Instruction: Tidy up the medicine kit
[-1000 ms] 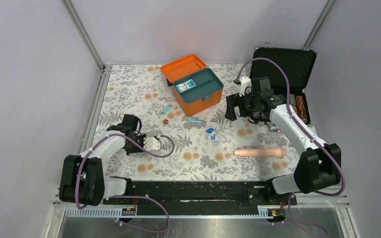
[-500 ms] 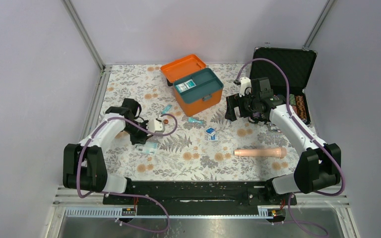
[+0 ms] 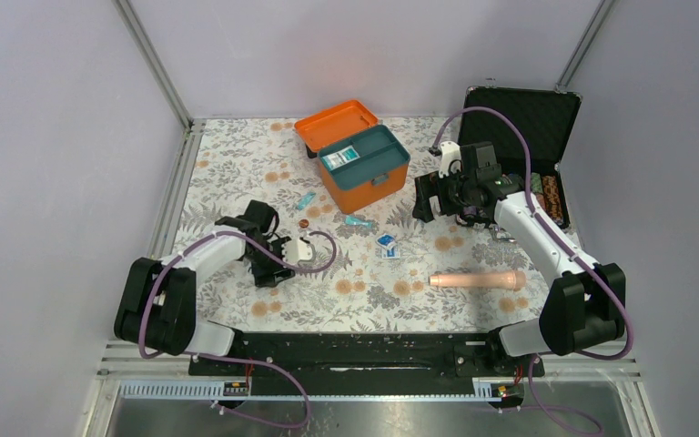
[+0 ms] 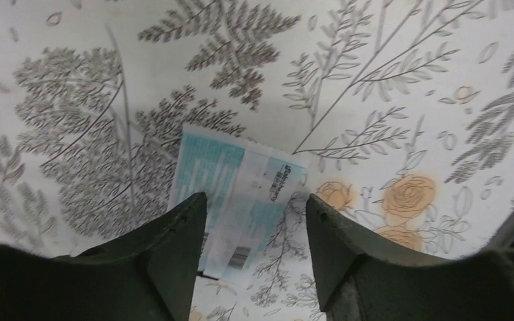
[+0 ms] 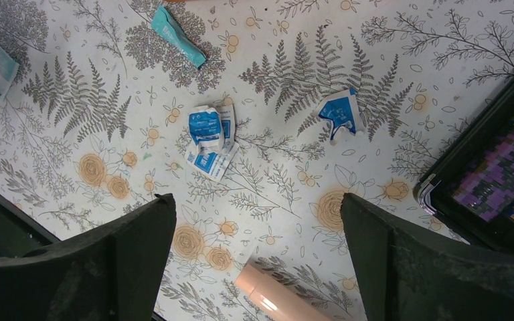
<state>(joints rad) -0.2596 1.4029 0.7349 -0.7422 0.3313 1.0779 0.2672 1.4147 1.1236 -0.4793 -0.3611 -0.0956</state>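
The orange medicine kit box (image 3: 369, 182) stands open at the back middle, its lid (image 3: 335, 123) laid back. Its teal insert tray (image 3: 378, 150) holds a white-and-teal packet (image 3: 339, 157). My left gripper (image 3: 271, 270) is open and low over another white-and-teal packet (image 4: 241, 194) that lies flat on the floral cloth. In the left wrist view the left gripper (image 4: 254, 200) has a finger on each side of the packet, not closed on it. My right gripper (image 3: 428, 205) hangs open and empty above the cloth, right of the box, and it also shows in the right wrist view (image 5: 258, 200).
Loose on the cloth are a teal tube (image 5: 177, 28), blue packets (image 5: 211, 134), a torn blue packet (image 5: 340, 112), a teal packet (image 3: 306, 200) and a small brown disc (image 3: 303, 221). A peach cylinder (image 3: 478, 279) lies near the right. The open black case (image 3: 528, 127) stands at the back right.
My left arm has moved a little to the right from the near left, and its gripper now covers the white-and-teal packet. The right arm has not moved.
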